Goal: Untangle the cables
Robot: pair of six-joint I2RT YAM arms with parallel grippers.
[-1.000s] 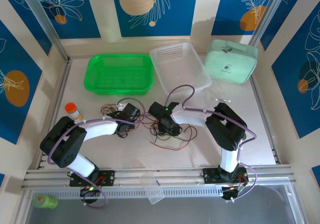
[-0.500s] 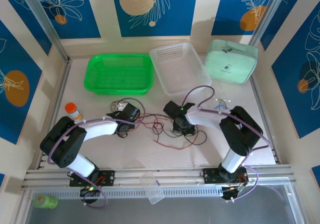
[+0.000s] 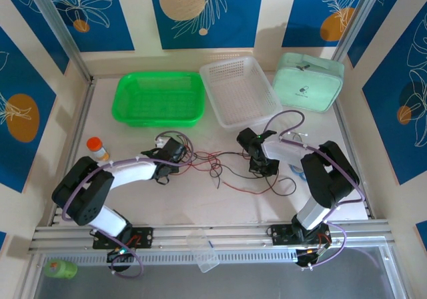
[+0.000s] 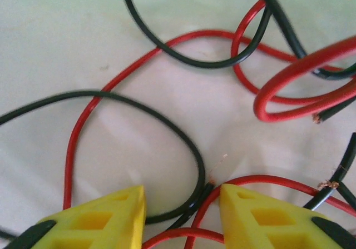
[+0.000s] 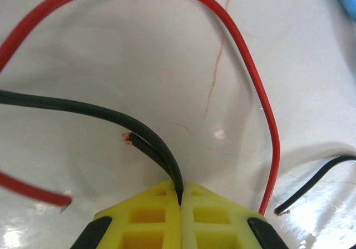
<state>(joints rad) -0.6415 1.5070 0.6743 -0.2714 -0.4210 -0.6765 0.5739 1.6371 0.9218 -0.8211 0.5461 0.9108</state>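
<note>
Several thin red and black flexible cables (image 3: 223, 169), tangled, across the white table (image 3: 173, 199)'s middle. Left gripper (image 4: 182, 213): yellow fingers (image 4: 100, 218) parted, cables loose between. Right gripper (image 5: 180, 202): pinched on one black cable (image 5: 83, 109).

Bright, even overhead light fills the top view, and shadows on the pale counter (image 3: 180, 205) are soft. In the left wrist view the red cables (image 4: 303, 74) at 3 o'clock are blurred. In the right wrist view, glare dots the glossy counter at 7 and 5 o'clock.
</note>
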